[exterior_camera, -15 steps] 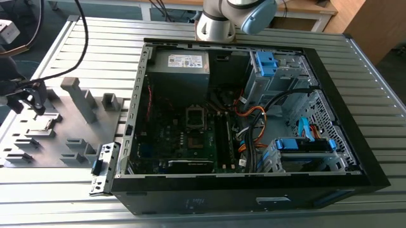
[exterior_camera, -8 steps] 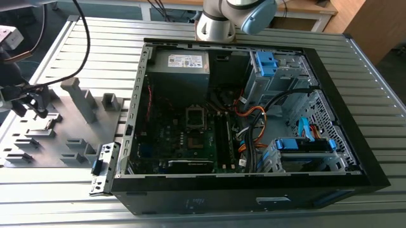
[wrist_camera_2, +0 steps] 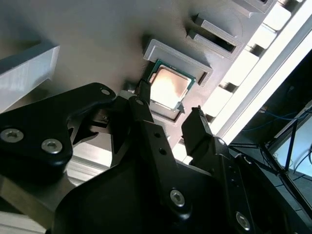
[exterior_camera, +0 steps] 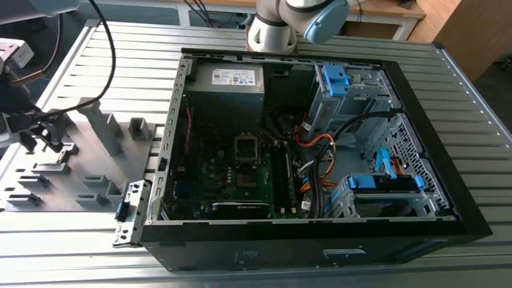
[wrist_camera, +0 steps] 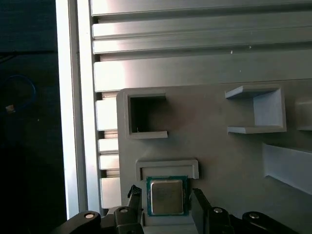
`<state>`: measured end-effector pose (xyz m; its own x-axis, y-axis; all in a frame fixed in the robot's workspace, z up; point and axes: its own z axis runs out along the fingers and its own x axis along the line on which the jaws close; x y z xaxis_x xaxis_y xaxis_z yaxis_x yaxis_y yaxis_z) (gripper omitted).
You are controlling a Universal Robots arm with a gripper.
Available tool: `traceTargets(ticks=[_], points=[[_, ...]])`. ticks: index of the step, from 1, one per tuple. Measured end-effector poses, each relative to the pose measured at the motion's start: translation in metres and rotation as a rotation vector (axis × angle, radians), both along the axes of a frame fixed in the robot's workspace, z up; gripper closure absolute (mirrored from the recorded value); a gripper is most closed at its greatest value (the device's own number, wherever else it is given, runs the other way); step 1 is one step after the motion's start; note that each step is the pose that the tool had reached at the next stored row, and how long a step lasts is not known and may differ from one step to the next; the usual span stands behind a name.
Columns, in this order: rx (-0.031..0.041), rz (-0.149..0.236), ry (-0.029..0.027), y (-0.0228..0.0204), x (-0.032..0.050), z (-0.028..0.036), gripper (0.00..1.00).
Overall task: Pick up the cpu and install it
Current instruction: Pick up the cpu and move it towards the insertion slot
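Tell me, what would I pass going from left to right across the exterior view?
Grey plastic fixture tray → flat green motherboard → thin orange cables → lower blue plastic drive bracket.

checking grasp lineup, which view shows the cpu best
First wrist view: the cpu shows square-on, its whole top between the fingers. Second wrist view: cpu slanted, a finger over one edge. Exterior view: too small to tell.
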<state>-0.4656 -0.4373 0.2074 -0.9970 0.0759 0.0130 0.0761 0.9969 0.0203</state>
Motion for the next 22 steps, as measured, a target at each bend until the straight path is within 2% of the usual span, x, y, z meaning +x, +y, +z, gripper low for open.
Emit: traceTargets(ticks=[13, 22], points=[[0.0, 0.008, -0.0001, -0.0031, -0.0009, -0.0123, 0.47], [-0.0001, 0.091, 0.0002, -0.0032, -0.0009, -0.0166, 0.47]])
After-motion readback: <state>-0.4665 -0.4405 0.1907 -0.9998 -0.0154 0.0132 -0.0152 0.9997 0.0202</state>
